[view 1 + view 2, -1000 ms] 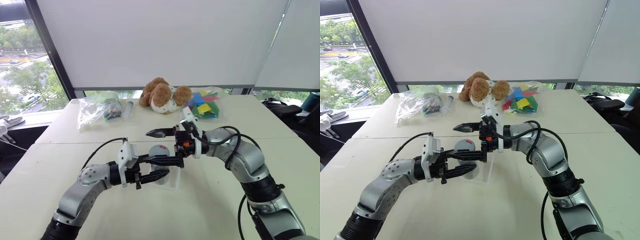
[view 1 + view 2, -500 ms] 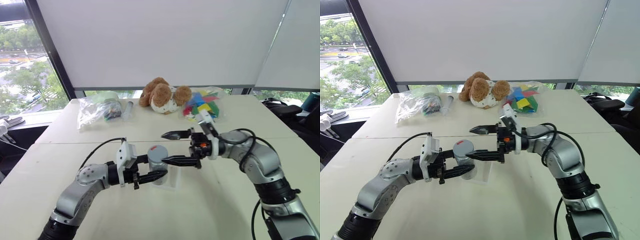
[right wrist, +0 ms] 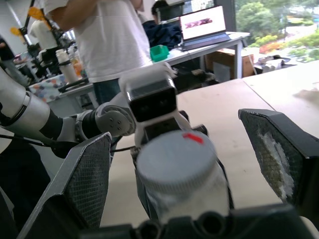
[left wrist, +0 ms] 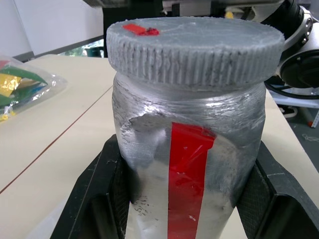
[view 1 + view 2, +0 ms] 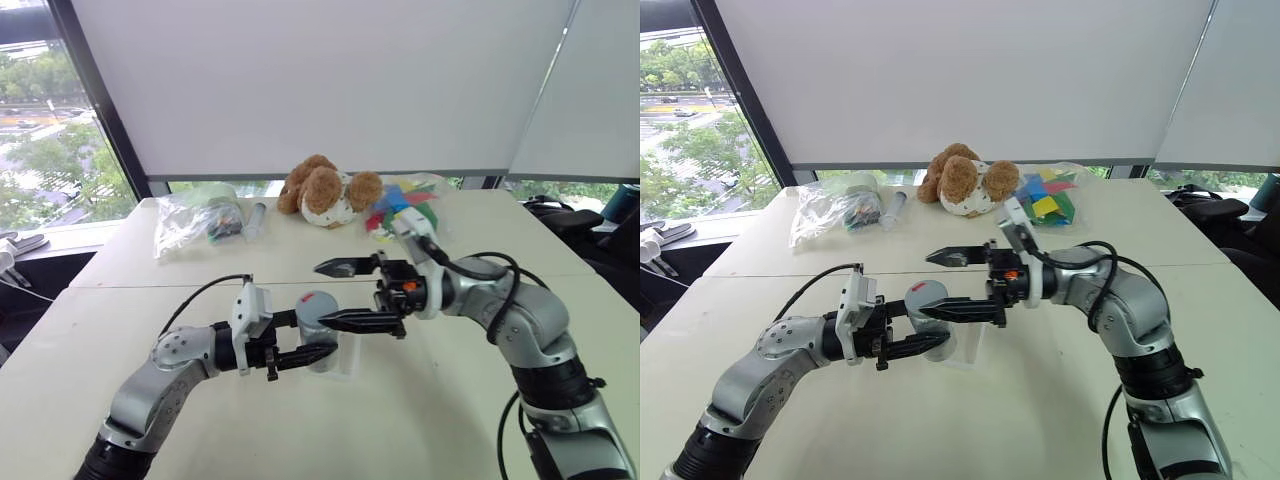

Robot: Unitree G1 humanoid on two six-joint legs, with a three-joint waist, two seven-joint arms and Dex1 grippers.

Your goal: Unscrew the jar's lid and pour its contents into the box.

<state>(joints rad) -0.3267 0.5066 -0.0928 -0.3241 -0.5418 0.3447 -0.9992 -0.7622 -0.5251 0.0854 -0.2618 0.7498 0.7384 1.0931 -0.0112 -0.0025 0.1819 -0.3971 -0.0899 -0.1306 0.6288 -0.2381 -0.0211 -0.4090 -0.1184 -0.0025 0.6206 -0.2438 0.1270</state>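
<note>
jar (image 4: 189,164): silvery body, red strip label, held upright well above the tabletop (image 5: 420,420), clamped low on its body between the jaws of the left gripper (image 5: 305,340), so the top stays free for turning. lid (image 4: 194,50): ribbed grey cap, still screwed on, small red mark on top. right gripper (image 5: 345,293): level beside the jar at lid height, jaws spread wide either side of the cap and not touching it; judged ready to close on the lid for a twist. box (image 5: 348,355): clear tray just behind the jar, close for pouring; its outline is faint, so placement is approximate. contents: hidden inside, unpoured.
</note>
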